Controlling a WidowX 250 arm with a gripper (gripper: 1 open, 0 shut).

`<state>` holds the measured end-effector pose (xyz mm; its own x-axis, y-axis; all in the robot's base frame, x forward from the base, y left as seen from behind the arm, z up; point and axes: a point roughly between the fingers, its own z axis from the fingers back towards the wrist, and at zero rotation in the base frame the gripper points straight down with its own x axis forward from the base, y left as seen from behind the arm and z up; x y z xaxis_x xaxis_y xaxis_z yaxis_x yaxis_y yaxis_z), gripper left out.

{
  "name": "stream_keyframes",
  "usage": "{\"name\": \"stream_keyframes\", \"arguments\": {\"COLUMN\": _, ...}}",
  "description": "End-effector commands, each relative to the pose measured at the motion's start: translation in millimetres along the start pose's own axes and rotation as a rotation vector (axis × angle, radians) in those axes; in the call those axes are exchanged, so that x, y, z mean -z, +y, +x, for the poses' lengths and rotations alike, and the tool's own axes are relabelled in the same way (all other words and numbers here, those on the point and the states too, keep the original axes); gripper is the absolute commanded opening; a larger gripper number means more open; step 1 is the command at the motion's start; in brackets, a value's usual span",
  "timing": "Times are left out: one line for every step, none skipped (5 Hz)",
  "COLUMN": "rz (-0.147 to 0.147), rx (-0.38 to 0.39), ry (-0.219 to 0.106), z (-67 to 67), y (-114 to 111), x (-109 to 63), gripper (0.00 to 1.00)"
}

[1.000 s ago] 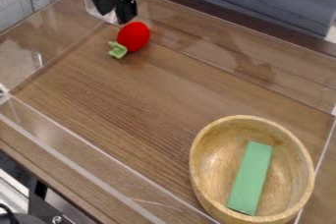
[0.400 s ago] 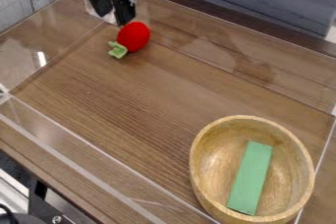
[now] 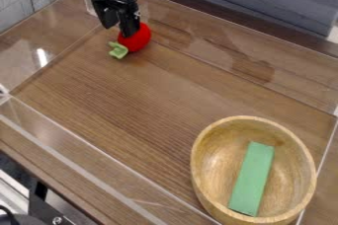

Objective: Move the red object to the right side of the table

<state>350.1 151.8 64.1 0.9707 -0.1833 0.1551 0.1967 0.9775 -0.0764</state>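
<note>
The red object (image 3: 136, 37) is a small strawberry-like toy with a light green leafy end, lying at the far left of the wood-grain table (image 3: 158, 111). My black gripper (image 3: 119, 18) hangs right over its upper left side, open, with the fingers reaching down around the toy's top. I cannot tell whether the fingers touch it. Part of the toy is hidden behind them.
A round light wooden bowl (image 3: 211, 170) stands at the near right corner with a flat green block (image 3: 254, 178) lying in it. Clear acrylic walls (image 3: 79, 160) edge the tabletop on all sides.
The gripper has come down and slightly right, from above and behind the red object to right over it. The toy, bowl and block have not moved.
</note>
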Motion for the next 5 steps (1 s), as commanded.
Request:
{"name": "stream_keyframes", "arguments": {"rz": 0.029, "rx": 0.057, "ry": -0.043, "z": 14.1, "y": -2, "x": -24.8, "gripper": 1.0}}
{"name": "stream_keyframes", "arguments": {"rz": 0.034, "rx": 0.021, "ry": -0.034, "z": 22.3, "y": 3, "x": -23.7, "gripper": 1.0}}
{"name": "stream_keyframes", "arguments": {"rz": 0.03, "rx": -0.014, "ry": -0.022, "z": 27.8, "y": 7, "x": -22.4, "gripper": 1.0}}
{"name": "stream_keyframes", "arguments": {"rz": 0.015, "rx": 0.028, "ry": 0.001, "z": 24.3, "y": 8, "x": -11.4, "gripper": 1.0}}
{"name": "stream_keyframes", "arguments": {"rz": -0.002, "rx": 0.064, "ry": 0.018, "z": 21.2, "y": 8, "x": -3.2, "gripper": 1.0}}
